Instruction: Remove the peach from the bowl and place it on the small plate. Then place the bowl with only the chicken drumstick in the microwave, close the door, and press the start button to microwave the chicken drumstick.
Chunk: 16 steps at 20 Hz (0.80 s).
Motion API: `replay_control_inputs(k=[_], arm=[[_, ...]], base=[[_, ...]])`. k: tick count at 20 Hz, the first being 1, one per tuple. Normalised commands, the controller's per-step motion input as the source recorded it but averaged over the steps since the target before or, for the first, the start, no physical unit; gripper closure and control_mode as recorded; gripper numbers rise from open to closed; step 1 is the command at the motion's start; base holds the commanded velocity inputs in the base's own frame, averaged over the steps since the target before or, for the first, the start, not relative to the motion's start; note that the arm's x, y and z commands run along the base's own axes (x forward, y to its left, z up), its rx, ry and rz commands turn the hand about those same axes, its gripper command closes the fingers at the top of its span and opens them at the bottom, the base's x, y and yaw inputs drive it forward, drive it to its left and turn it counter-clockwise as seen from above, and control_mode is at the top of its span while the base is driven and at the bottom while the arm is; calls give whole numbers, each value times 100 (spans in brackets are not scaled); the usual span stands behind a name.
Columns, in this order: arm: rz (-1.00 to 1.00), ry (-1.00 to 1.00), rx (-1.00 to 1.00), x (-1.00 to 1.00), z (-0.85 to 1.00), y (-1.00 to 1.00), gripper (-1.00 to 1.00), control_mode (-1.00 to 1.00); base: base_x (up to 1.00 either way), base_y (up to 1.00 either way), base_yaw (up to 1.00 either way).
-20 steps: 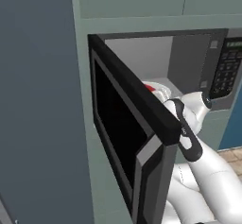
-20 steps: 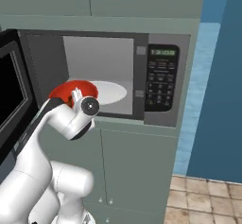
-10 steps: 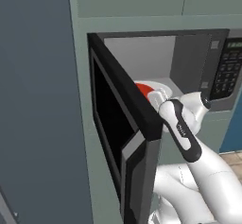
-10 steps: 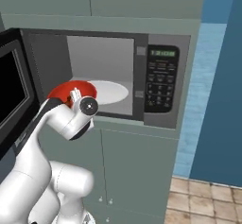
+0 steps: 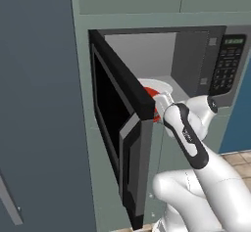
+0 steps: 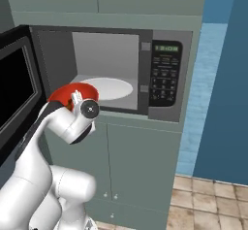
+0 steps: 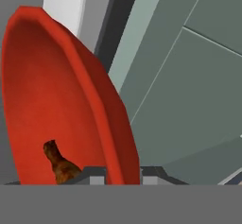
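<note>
The gripper [image 7: 123,173] grasps the rim of the red bowl [image 7: 56,105], its fingers either side; the drumstick [image 7: 59,164] lies inside; the microwave [image 6: 126,73] door [image 5: 122,138] stands open.

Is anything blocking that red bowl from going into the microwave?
Nothing visible does. The door is swung wide open to the left, and the claw holds the bowl by its rim at the front of the microwave, whose white turntable looks bare.
</note>
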Motion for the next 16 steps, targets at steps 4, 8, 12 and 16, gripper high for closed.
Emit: replay_control_inputs(k=[4, 8, 12, 16], arm=[[0, 0, 0, 0, 0, 0, 100, 100], [0, 0, 0, 0, 0, 0, 100, 100], [0, 0, 0, 0, 0, 0, 100, 100], [0, 0, 1, 12, -1, -6, 100, -100]], base=[[0, -14, -3], [2, 0, 0], [15, -4, 0], [21, -15, 0]])
